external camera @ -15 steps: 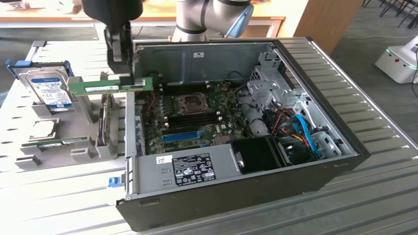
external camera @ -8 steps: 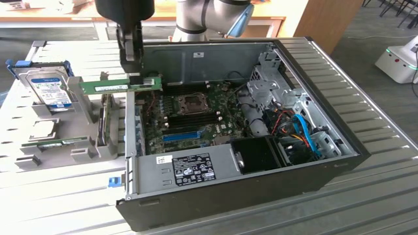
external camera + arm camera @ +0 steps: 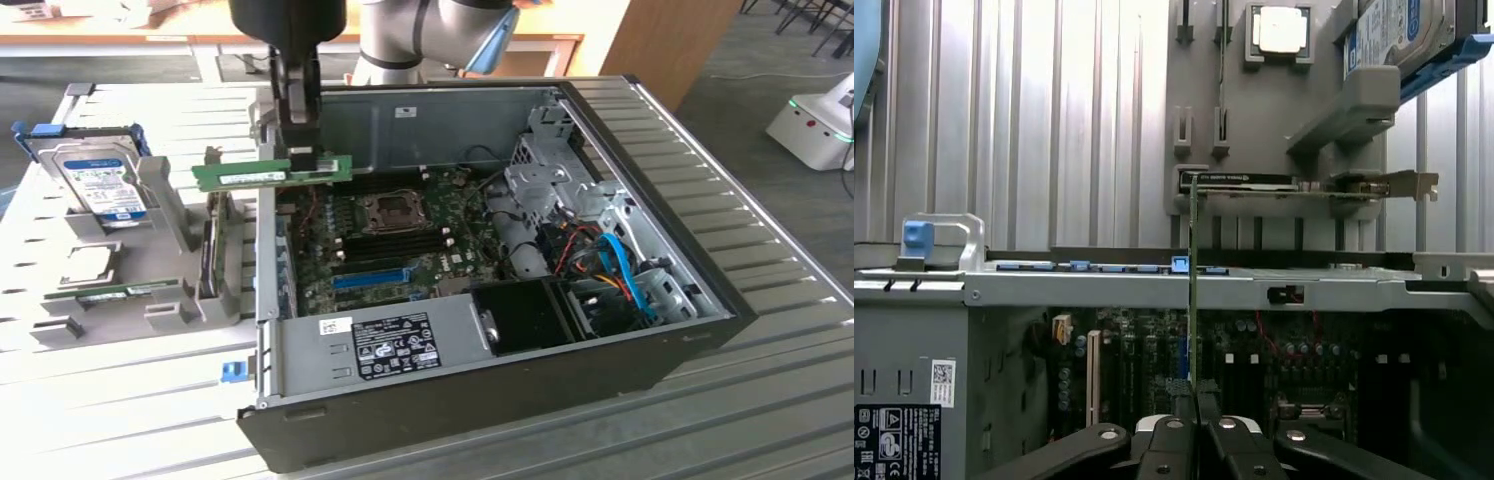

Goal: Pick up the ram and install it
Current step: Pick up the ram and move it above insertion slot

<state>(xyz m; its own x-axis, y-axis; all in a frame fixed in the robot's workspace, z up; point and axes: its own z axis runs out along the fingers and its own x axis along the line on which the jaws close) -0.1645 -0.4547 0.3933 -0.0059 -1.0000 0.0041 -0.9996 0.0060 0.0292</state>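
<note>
Claw state: I see the claw (image 3: 311, 160) clamped on the ram (image 3: 260, 175), near its end on the exterior view's right.
Ram position: held level in the air, above the edge of the open computer case (image 3: 627, 375) on the exterior view's left, clear of the motherboard (image 3: 400, 245).
Rack: a hard drive (image 3: 104, 185) stands in the grey rack (image 3: 160, 210) beside the case.

The exterior camera stood off my arm, high up, and looked steeply down into the open case (image 3: 441, 115) from a middling distance, with the hard drive (image 3: 104, 180) at nine o'clock of its picture. My wrist camera sat just behind my gripper (image 3: 1196, 400) and faced out along the ram (image 3: 1194, 280), close to the case rim. Both took in the motherboard (image 3: 400, 240), the hard drive and the ribbed surface (image 3: 761, 200).
</note>
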